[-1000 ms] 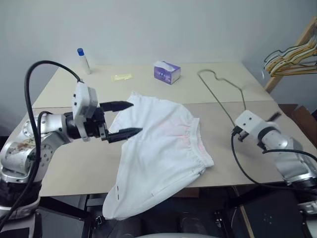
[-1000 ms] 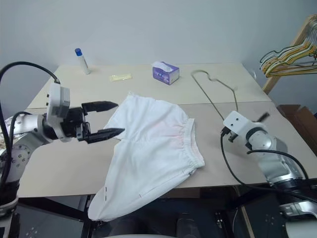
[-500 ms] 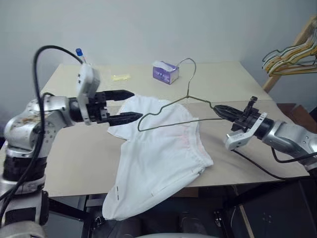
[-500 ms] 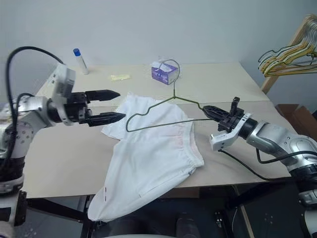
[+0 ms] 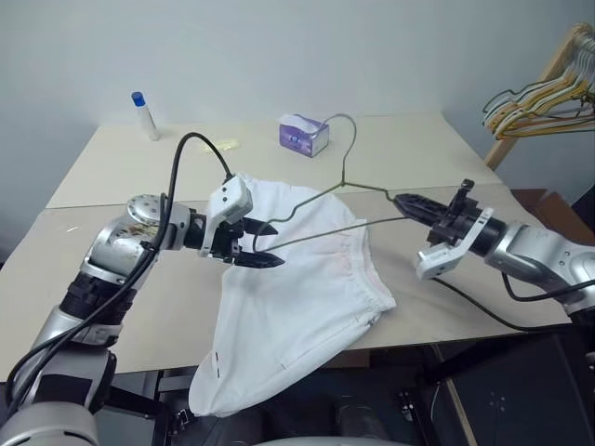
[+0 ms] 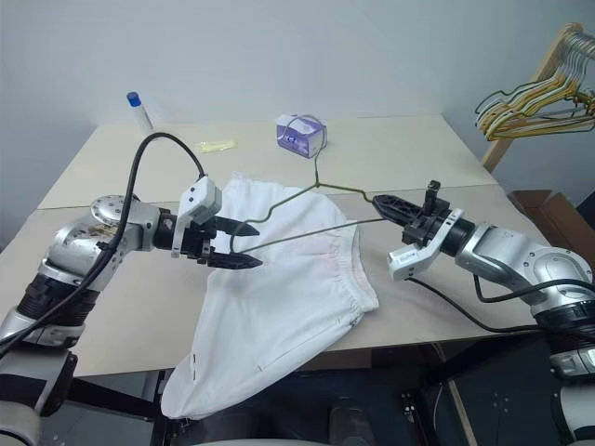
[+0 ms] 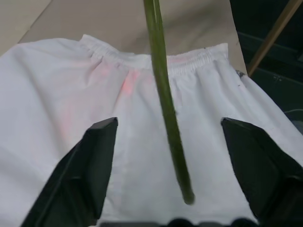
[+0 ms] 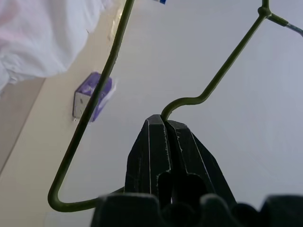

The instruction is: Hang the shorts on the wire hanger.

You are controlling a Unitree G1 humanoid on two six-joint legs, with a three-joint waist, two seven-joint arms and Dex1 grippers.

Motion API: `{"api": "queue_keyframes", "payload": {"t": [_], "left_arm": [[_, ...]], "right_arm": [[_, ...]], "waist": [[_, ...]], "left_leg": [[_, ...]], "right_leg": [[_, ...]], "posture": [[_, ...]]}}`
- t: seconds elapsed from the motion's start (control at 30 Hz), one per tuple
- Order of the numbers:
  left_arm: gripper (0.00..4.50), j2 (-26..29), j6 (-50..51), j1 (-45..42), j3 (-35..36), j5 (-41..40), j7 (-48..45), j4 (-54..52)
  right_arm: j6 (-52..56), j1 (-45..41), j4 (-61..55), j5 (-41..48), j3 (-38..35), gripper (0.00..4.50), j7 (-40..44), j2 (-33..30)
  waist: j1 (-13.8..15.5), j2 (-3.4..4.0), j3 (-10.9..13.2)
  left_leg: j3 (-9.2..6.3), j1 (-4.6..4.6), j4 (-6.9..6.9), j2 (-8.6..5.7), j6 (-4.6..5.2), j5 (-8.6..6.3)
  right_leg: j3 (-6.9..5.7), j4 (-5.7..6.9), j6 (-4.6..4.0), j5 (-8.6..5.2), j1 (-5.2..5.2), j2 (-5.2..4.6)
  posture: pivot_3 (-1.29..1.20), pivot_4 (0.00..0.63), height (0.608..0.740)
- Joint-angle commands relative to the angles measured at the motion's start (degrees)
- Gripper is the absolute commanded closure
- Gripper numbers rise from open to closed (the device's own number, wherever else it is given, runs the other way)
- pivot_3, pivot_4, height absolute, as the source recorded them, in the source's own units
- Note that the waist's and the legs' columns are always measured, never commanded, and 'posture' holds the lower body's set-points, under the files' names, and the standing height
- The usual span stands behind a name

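The wire hanger (image 5: 327,206) is up off the counter (image 5: 112,279), held in the air above the shorts (image 5: 296,288), hook up and tilted toward the far side. The right end effector (image 5: 402,200) is clenched on the hanger's right corner; in the right wrist view its two black fingers (image 8: 156,146) are pressed together with the wire coming out from between the tips.

The hanger's opposite, left corner sits in the gap of the left end effector (image 5: 260,243). In the left wrist view the wire (image 7: 163,94) runs straight down the middle between the two fingers (image 7: 94,156), touching neither: jaws spread, not grasping. That end effector hovers low over the leg part of the shorts; contact with the cloth can't be told.

The shorts lie flat on the counter, elastic waistband toward the right arm's side, faint pink showing near the gathers. One leg drapes over the near counter edge and hangs down.

Around: a purple tissue box (image 5: 304,136) just behind the hook, a white bottle with a blue cap (image 5: 142,114) at the far left corner, a small yellowish packet (image 5: 226,144) near it, and a bunch of hangers (image 5: 539,93) on a wooden rack (image 5: 539,98) off to the right.
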Motion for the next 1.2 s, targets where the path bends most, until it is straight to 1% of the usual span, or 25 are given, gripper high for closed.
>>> {"api": "queue_keyframes", "payload": {"t": [0.03, 0.07, 0.1, 0.27, 0.4, 0.47, 0.57, 0.63, 0.7, 0.8, 0.87, 0.93, 1.0, 1.03, 1.07, 1.1, 1.2], "left_arm": [[2.20, -1.17, -0.26, -0.25, 2.12, 0.18, 0.80, -0.57], [2.60, -1.39, -0.21, -0.27, 2.48, 0.00, 0.74, -0.64], [2.85, -1.57, -0.18, -0.26, 2.86, -0.12, 0.79, -0.73], [4.48, -1.41, 0.30, -0.02, 3.78, -0.05, 0.77, -0.94], [4.48, -1.36, -0.03, 0.71, 4.54, -0.13, 0.50, -1.38], [4.48, -1.33, -0.16, 0.95, 4.88, -0.26, 0.37, -1.76], [4.50, -0.83, -0.63, 1.25, 5.55, 0.04, 0.59, -1.82], [4.50, -0.38, -1.30, 1.51, 5.82, 0.95, 1.22, -1.33], [4.50, 0.17, -2.50, 2.25, 5.88, 2.24, 1.87, -1.17], [4.50, 0.70, -2.29, 3.62, 6.01, 3.80, 3.79, -2.71], [4.50, 1.67, -5.86, 5.38, 5.99, 5.37, 3.30, -4.08], [4.50, 2.94, -10.64, 6.97, 5.88, 7.24, 2.15, -4.73], [4.50, 3.84, -14.06, 7.57, 6.22, 7.38, -0.14, -4.85], [4.50, 3.87, -14.79, 7.39, 6.40, 7.06, -0.80, -4.83], [4.50, 3.80, -15.36, 7.09, 6.42, 6.91, -1.24, -4.70], [4.50, 3.73, -16.14, 6.76, 6.27, 7.04, -1.69, -4.57], [4.50, 3.45, -18.05, 6.31, 5.77, 7.76, -2.50, -4.67]], "right_arm": [[0.89, -1.29, -2.07, 1.53, -2.75, 4.50, -0.02, 0.01], [0.79, -1.22, -2.20, 1.46, -2.76, 4.50, 0.05, 0.02], [0.60, -1.17, -2.29, 1.45, -2.71, 4.50, 0.16, 0.03], [-0.01, -1.15, -2.30, 1.07, -2.49, 4.50, 0.19, -0.10], [-0.70, -1.04, -2.64, 1.54, -2.44, 4.50, 0.49, -0.17], [-0.30, -0.39, -2.96, 4.08, -2.76, 4.50, 2.44, 0.14], [-0.64, 1.07, -3.90, 8.14, -3.75, 3.73, 4.79, 0.15], [-1.90, 2.04, -4.51, 10.46, -4.18, 3.07, 6.52, -0.63], [-2.94, 3.86, -5.48, 16.19, -4.71, 2.37, 9.76, -1.44], [-2.44, 7.01, -7.73, 29.04, -4.75, 1.26, 17.48, -2.86], [2.46, 9.32, -11.00, 39.57, -4.86, 0.55, 24.34, -3.40], [12.77, 11.80, -16.62, 53.14, -5.38, 0.04, 32.84, -4.25], [24.78, 12.72, -21.12, 67.71, -5.84, 0.04, 42.84, -6.03], [30.60, 12.26, -22.21, 73.77, -6.11, 0.04, 47.56, -6.77], [34.48, 11.50, -22.51, 77.52, -6.35, 0.04, 51.10, -7.07], [38.67, 10.08, -22.24, 79.78, -6.21, 0.04, 54.18, -7.23], [48.49, 4.52, -20.66, 78.63, -3.23, 0.04, 62.44, -8.09]], "waist": [[-0.06, 0.00, 0.00], [-0.15, 0.00, 0.00], [-0.19, 0.00, 0.00], [-0.39, 0.00, 0.00], [-0.32, 0.00, -0.01], [-0.33, 0.00, -0.01], [-0.32, -0.01, -0.01], [-0.31, -0.01, -0.01], [-0.29, -0.01, -0.01], [-0.28, -0.01, -0.01], [-0.37, -0.01, -0.01], [-0.27, -0.01, -0.01], [-0.09, -0.01, -0.01], [0.09, -0.01, -0.01], [0.27, -0.01, -0.01], [0.47, -0.01, -0.01], [1.00, 0.01, -0.02]], "left_leg": [[-0.01, 0.00, 0.01, 0.00, 0.00, 0.00], [-0.01, 0.00, 0.01, 0.01, 0.00, 0.00], [0.00, 0.01, 0.00, 0.00, 0.00, 0.00], [-0.03, 0.03, 0.01, 0.00, 0.00, 0.00], [-0.12, 0.04, 0.01, 0.00, 0.00, 0.00], [-0.16, 0.03, 0.01, 0.00, 0.00, 0.00], [-0.21, 0.03, 0.02, 0.00, 0.00, 0.00], [-0.24, 0.03, 0.02, 0.00, 0.00, 0.00], [-0.29, 0.03, 0.02, 0.00, 0.00, 0.00], [-0.33, 0.05, 0.02, 0.01, 0.01, 0.00], [-0.33, 0.08, 0.02, 0.03, 0.01, 0.00], [-0.34, 0.09, 0.01, 0.06, 0.02, -0.01], [-0.37, 0.10, 0.03, 0.09, 0.02, -0.01], [-0.38, 0.11, 0.03, 0.09, 0.02, -0.01], [-0.41, 0.13, 0.03, 0.10, 0.02, -0.01], [-0.43, 0.17, 0.04, 0.11, 0.02, -0.01], [-0.40, 0.23, 0.05, 0.10, 0.03, -0.02]], "right_leg": [[0.00, 0.02, 0.00, 0.00, 0.00, 0.00], [0.00, 0.02, 0.00, 0.00, 0.00, 0.00], [0.00, 0.03, 0.00, 0.00, 0.00, 0.00], [0.04, 0.06, 0.01, 0.01, 0.00, 0.00], [0.05, 0.08, 0.02, 0.02, 0.00, 0.00], [0.05, 0.07, 0.02, 0.02, 0.00, 0.00], [0.04, 0.07, 0.02, 0.02, 0.00, 0.00], [0.06, 0.07, 0.03, 0.03, 0.00, 0.00], [0.06, 0.07, 0.03, 0.03, 0.01, 0.00], [0.05, 0.07, 0.03, 0.03, 0.03, 0.00], [0.06, 0.07, 0.03, 0.04, 0.08, 0.00], [0.07, 0.08, 0.02, 0.05, 0.11, 0.00], [0.05, 0.09, -0.01, 0.08, 0.13, 0.00], [0.05, 0.10, -0.02, 0.10, 0.13, 0.00], [0.00, 0.08, -0.02, 0.12, 0.18, 0.00], [-0.02, 0.05, -0.02, 0.12, 0.24, 0.00], [-0.03, 0.05, -0.02, 0.13, 0.25, 0.00]], "posture": [[0.00, 0.000, 0.740], [0.00, 0.000, 0.740], [0.00, 0.000, 0.740], [0.01, 0.000, 0.740], [0.01, 0.000, 0.740], [0.00, 0.003, 0.740], [0.00, 0.006, 0.740], [0.00, 0.008, 0.740], [0.00, 0.011, 0.740], [0.02, 0.017, 0.740], [0.02, 0.018, 0.740], [0.03, 0.020, 0.740], [0.03, 0.021, 0.740], [0.03, 0.020, 0.740], [0.04, 0.019, 0.740], [0.04, 0.018, 0.740], [0.05, 0.017, 0.740]]}}
